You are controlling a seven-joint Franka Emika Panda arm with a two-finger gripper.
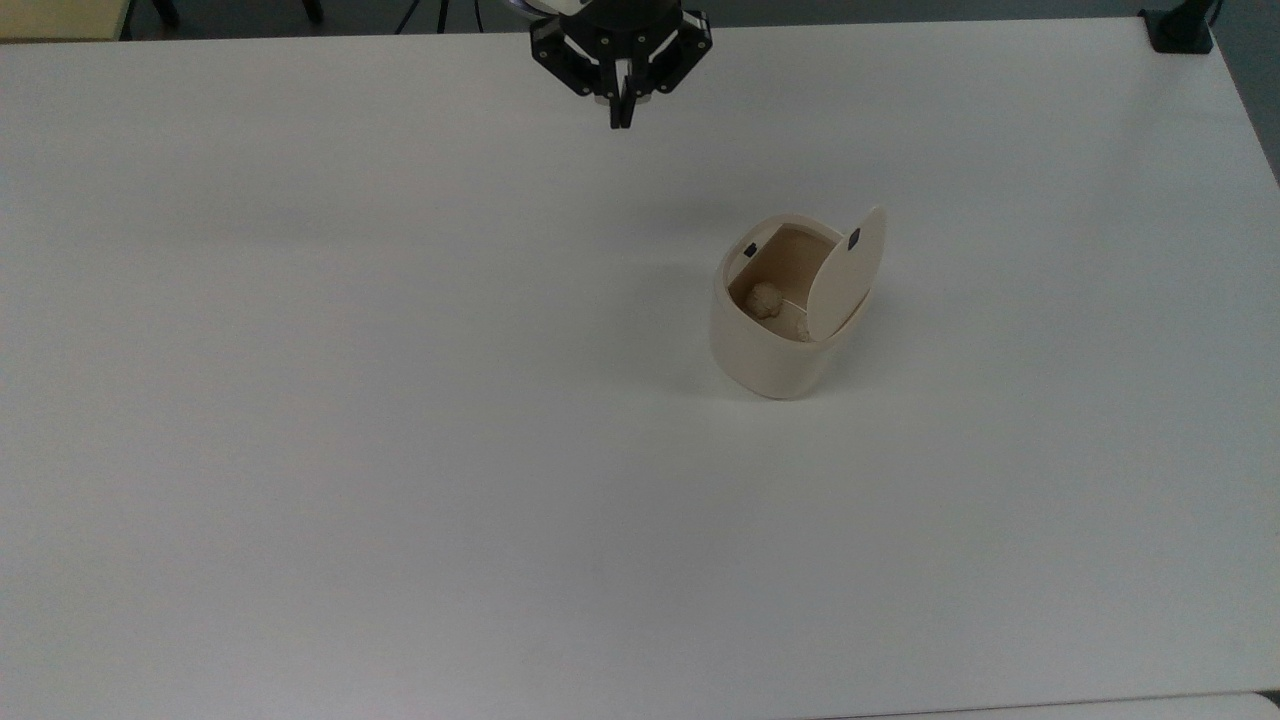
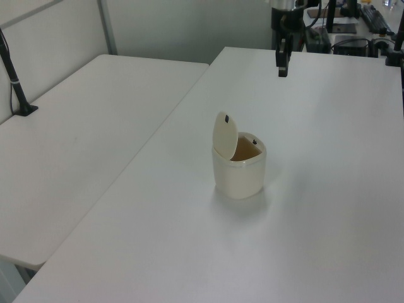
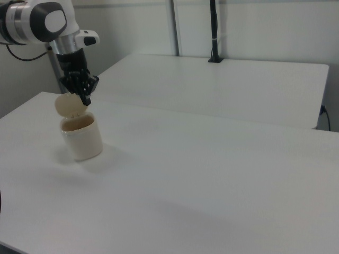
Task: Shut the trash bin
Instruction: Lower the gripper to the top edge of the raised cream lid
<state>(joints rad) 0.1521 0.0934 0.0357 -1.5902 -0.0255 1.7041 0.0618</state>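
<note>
Robotics lab or office, bare white tables (image 2: 95, 126), partition wall (image 3: 254, 26), clamped camera pole (image 2: 12, 69), robot arm (image 3: 47, 24)

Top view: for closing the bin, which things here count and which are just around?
Part of the job:
- bin, open
- lid, standing up
- gripper, jaws together, apart from the bin

Just around:
- table
- crumpled wads inside the bin
- second table
- black pole

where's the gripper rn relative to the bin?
In the top view the gripper hangs near the table's far edge, up and to the left of the open bin, well apart from it.
</note>
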